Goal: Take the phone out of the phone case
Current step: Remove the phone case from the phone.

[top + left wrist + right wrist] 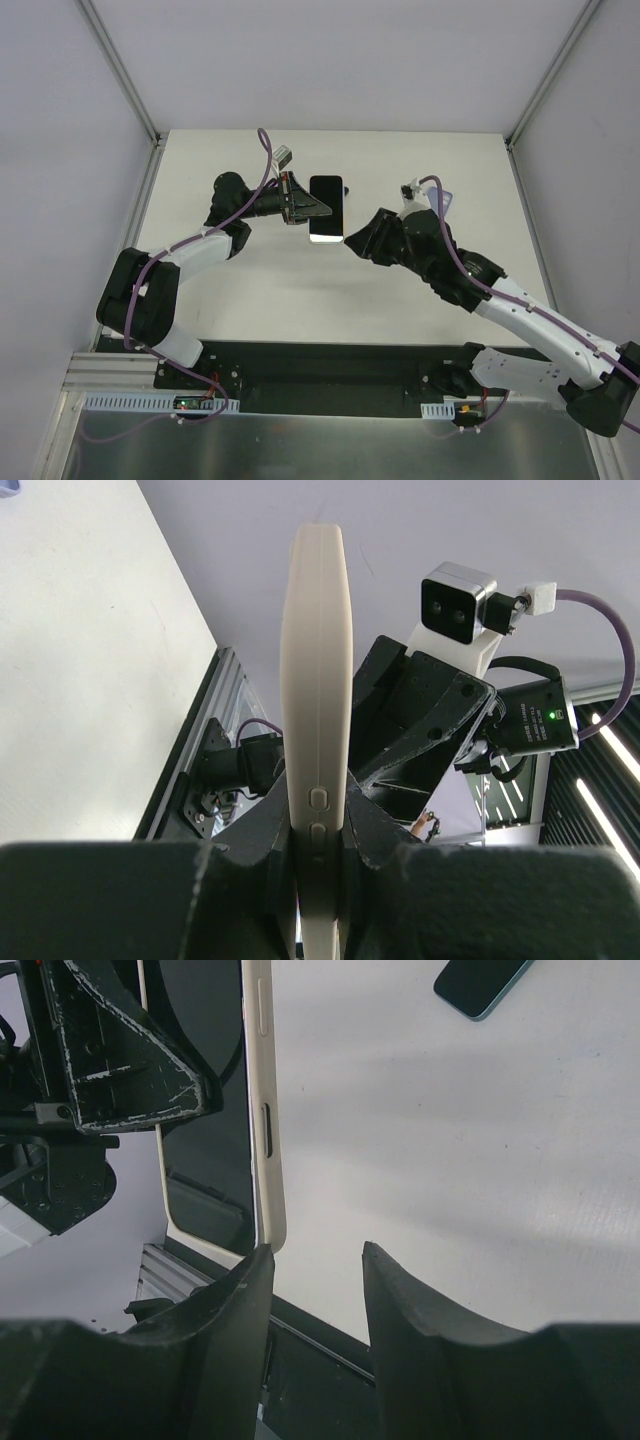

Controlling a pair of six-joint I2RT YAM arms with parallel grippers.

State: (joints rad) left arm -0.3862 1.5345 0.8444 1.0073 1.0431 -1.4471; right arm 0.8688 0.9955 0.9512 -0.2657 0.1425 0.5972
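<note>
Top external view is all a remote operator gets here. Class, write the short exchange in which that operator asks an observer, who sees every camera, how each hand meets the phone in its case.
Operator: From above, the left hand is at the phone. How is it gripped?
Observer: The left wrist view shows its fingers pinching the cream case across its flat faces. The edge with two side buttons faces that camera.
Operator: And the right hand?
Observer: The right wrist view shows its jaws open, with one finger at a corner of the case and nothing between them.
</note>
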